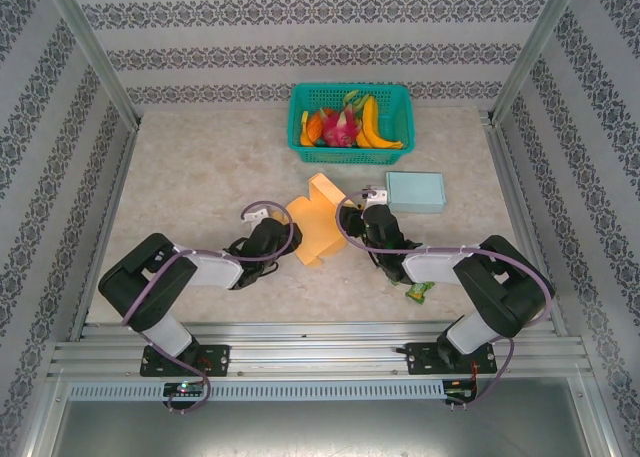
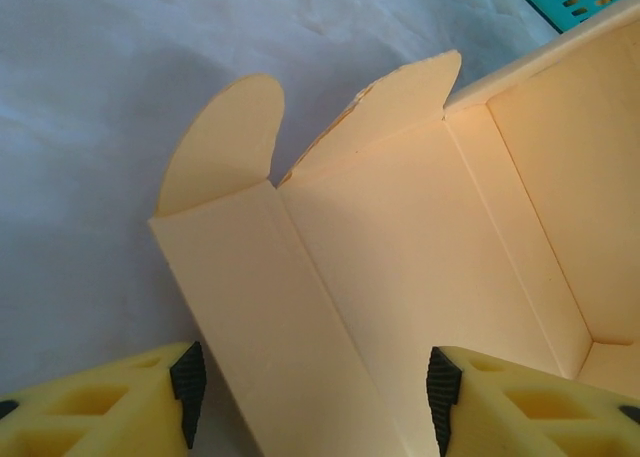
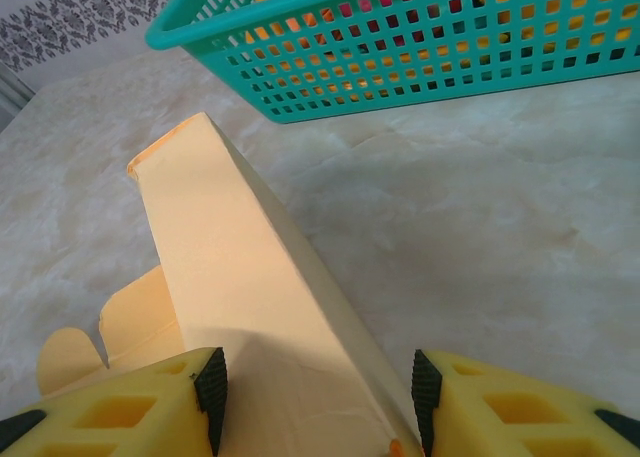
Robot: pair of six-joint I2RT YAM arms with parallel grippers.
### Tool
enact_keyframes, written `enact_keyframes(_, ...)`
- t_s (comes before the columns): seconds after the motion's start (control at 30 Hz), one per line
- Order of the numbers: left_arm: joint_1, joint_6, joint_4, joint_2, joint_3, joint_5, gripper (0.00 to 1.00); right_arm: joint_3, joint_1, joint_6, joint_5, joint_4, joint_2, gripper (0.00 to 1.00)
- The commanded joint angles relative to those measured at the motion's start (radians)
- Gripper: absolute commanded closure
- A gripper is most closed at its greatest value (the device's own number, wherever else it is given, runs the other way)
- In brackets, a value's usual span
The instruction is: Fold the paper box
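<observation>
Box sits mid-table, between the two arms, just in front of the teal basket. It's partly formed: side panels are creased and standing as walls, and the body reads as an open trough, not flat stock. The left wrist view looks into the inside, with one corner already squared at lower right.

Not done: the end is open. The rounded flap and the flap next to it both stick out loose, not tucked. A tall panel pokes up toward the basket in the top view, probably the lid, unclosed. The far end can't be judged from these views.

Left gripper: jaws spread wide, straddling the near end of the box, one finger outside the wall and one over the inner floor, no squeeze visible, so I read it as open. Right gripper: jaws also wide, the box's long wall fills the gap between the pads, and I can't tell whether they press it or just bracket it.

Judgement: roughly early-to-mid. Walls are up; still left are folding in the end flaps, tucking them and bringing the lid down
</observation>
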Motion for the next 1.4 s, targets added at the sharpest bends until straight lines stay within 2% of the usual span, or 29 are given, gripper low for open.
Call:
enact_keyframes(0.0, -0.004, -0.016, 0.048, 0.041, 0.029, 0.018, 0.41, -0.048, -0.019, -0.025, -0.002, -0.138, 0.042, 0.48)
enact_keyframes(0.1, -0.003, -0.012, 0.061, 0.063, 0.046, 0.023, 0.46, -0.05, -0.02, -0.025, -0.011, -0.129, 0.051, 0.48)
enact_keyframes(0.27, -0.004, 0.01, 0.06, 0.07, 0.073, 0.018, 0.6, -0.05, -0.022, -0.023, -0.023, -0.115, 0.068, 0.48)
enact_keyframes(0.47, -0.004, 0.043, 0.011, 0.068, 0.108, 0.0, 0.92, -0.053, -0.023, -0.017, -0.04, -0.099, 0.069, 0.47)
enact_keyframes(0.53, -0.004, 0.051, -0.005, 0.063, 0.114, -0.003, 1.0, -0.053, -0.023, -0.014, -0.055, -0.098, 0.057, 0.46)
enact_keyframes(0.7, -0.004, 0.085, -0.041, 0.042, 0.112, -0.014, 1.0, -0.061, -0.025, -0.003, -0.091, -0.124, -0.031, 0.4)
enact_keyframes(0.83, -0.009, 0.162, -0.111, -0.001, 0.118, -0.039, 1.0, -0.075, -0.029, -0.01, -0.073, -0.164, -0.128, 0.37)
enact_keyframes(1.27, -0.045, 0.498, -0.557, -0.267, 0.172, -0.204, 1.0, -0.13, -0.052, -0.042, -0.056, -0.414, -0.573, 0.33)
enact_keyframes(1.37, -0.068, 0.565, -0.674, -0.317, 0.22, -0.294, 1.0, -0.134, -0.05, -0.043, -0.043, -0.504, -0.702, 0.33)
